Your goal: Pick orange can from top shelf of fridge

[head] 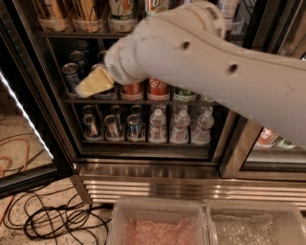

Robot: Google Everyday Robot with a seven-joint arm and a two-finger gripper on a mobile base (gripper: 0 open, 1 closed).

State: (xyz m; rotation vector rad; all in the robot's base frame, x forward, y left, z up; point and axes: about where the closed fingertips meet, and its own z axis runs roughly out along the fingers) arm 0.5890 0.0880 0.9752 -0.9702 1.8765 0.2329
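The fridge [158, 168] stands open in front of me. Its top shelf [71, 34] runs along the upper edge of the view, with clear plastic cups on it. Two orange cans with golden and cream stripes stand in cups at the upper left, one [88, 8] beside the other [48, 8]; only their lower parts show. My gripper [93, 82], cream-yellow, is at the end of the big white arm [205, 62]. It sits below the top shelf, in front of the middle rack of short cans, and holds nothing I can see.
The middle rack holds short soda cans, among them an orange-red can [131, 90] and a red Coca-Cola can [158, 88]. Water bottles [180, 125] stand on the lower rack. The open door [24, 119] is at the left. Cables [52, 220] lie on the floor. Clear bins [158, 225] are below.
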